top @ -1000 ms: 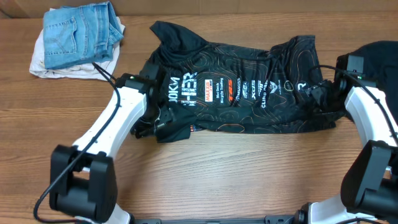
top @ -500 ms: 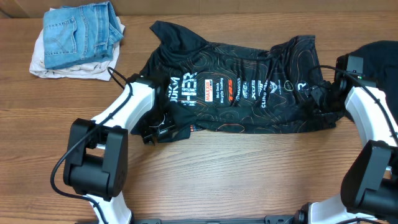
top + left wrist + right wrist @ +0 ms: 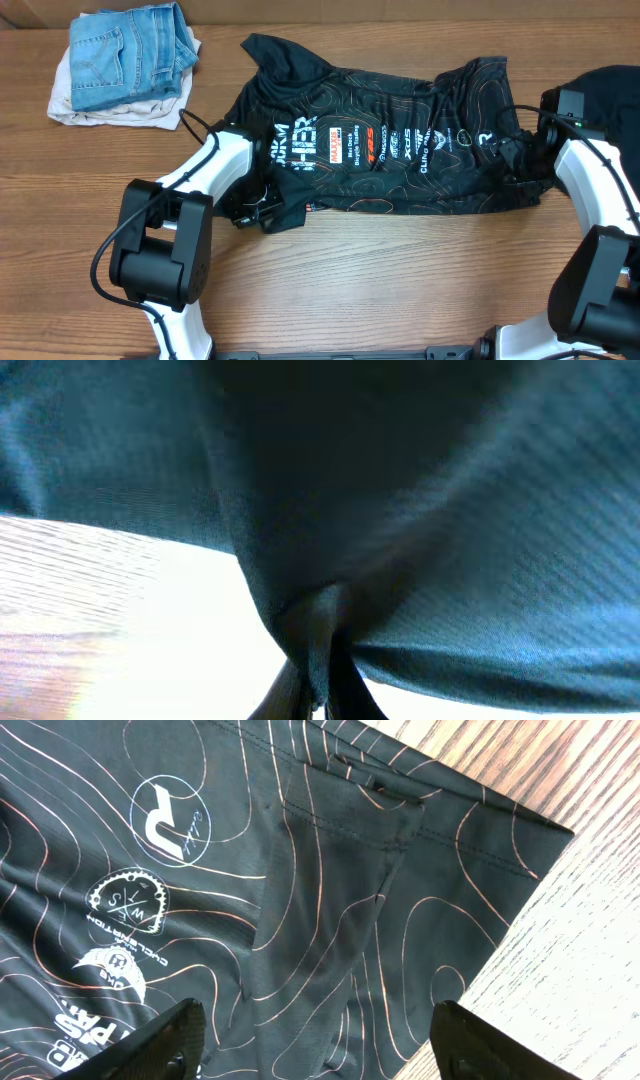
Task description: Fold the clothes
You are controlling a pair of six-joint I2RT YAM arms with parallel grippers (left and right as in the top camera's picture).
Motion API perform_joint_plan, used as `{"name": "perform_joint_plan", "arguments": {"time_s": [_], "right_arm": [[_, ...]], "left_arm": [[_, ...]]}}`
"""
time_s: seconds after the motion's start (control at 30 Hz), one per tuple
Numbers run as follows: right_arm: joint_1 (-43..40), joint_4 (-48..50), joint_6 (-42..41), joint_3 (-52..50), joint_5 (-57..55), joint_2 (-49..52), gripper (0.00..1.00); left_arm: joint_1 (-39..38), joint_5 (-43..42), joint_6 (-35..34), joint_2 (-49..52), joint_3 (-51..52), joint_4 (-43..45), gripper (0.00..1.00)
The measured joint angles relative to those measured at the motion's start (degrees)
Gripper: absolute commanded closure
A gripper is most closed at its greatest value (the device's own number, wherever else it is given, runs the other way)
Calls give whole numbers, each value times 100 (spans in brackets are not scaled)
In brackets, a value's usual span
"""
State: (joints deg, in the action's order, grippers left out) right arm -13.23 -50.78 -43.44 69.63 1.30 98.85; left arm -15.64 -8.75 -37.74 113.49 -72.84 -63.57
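My left claw (image 3: 262, 211) is pinched tight on the jersey (image 3: 380, 150), gripping a gather of black cloth at its lower left corner. In the left wrist view that cloth bunches into the closed tips and fills nearly everything, with only a bright strip of tabletop (image 3: 400, 270) under it. My left arm (image 3: 205, 170) lies along the jersey's left edge and covers part of it.

My right claw (image 3: 318, 1025) stands wide and holds nothing. It hangs over the jersey's right end, both fingers (image 3: 165, 1042) spread above the orange contour lines and white round logos. Just beyond them the jersey's corner ends on bare wood.

The jersey lies spread but rumpled across the middle of the tabletop, logo row facing up, collar end puckered at its upper left. Just left of that upper left corner sit folded jeans (image 3: 125, 55) on a white cloth (image 3: 68, 105), apart from the jersey. My right arm (image 3: 595, 190) runs beside the jersey's right edge.
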Motion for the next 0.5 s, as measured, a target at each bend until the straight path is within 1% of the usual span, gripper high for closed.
{"name": "perform_joint_plan", "arguments": {"time_s": [0.07,0.17,0.3,0.37,0.5], "right_arm": [[-2,-2,0,0,0,0,24],[0,-2,-2,0,0,0,24],[0,48,-2,0,2,0,24],[-2,101,-2,0,-2,0,24],[0,313,0,-26,0,0,25]], "left_arm": [[0,-127,63,0,-85,-26,96],[0,-376,153,0,-535,-66,96],[0,-525,197,0,-1169,-114,92],[0,-566,197,0,-1397,74,93],[0,-553,197,0,-1421,452,94]]}}
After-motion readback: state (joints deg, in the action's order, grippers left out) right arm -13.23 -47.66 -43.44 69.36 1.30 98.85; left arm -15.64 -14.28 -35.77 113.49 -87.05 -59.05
